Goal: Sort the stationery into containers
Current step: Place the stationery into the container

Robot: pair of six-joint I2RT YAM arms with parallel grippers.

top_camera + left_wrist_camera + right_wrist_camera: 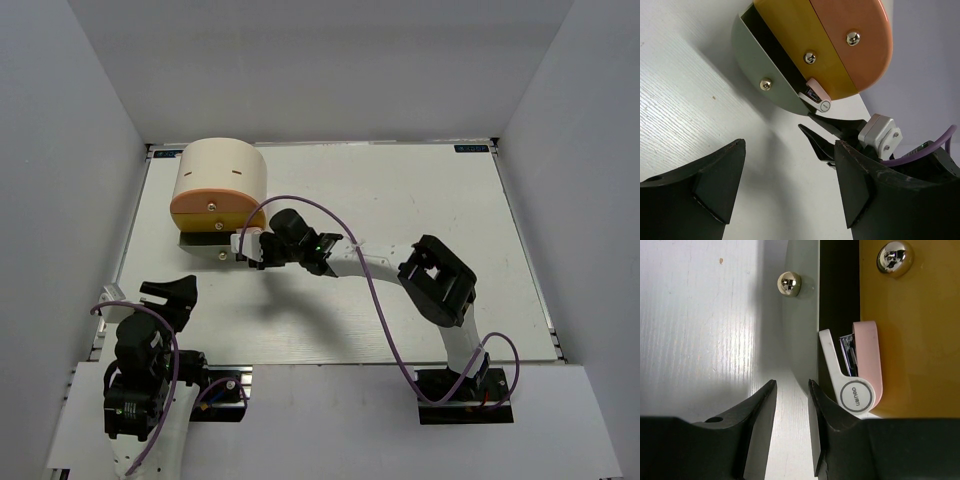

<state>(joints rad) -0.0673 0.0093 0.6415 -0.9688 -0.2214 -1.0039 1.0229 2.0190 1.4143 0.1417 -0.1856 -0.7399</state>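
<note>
The right pincer (790, 407) is held narrow, with only a slim gap between its fingers (817, 412), and nothing is seen gripped in that gap. It is stretched out to the front of the box (220, 170), low over the surface (700, 330). Just ahead of its tips the grey drawer (802, 315) is found, pulled out from the box, with its front standing on edge and its knob (789, 283) further ahead. Whether the drawer front is touched by the fingers cannot be told.

The pink-and-white piece (867, 365) is seen just beside the pincer's inner finger, on the side toward the box. It is lodged in the dark opening between the grey drawer front and the yellow drawer (910, 330), with its round white end nearest the pincer and its pink back laid against the yellow front. It is not held by either pincer. Beyond the yellow drawer, the orange drawer (860, 60) is shut at the top of the stack.

The left pincer (790, 185) is kept wide and empty, well apart from the box, near its own base. The box front, the piece and the right pincer are all faced by it from a distance, with bare surface between its fingers.

No other stationery is seen in these views.
</note>
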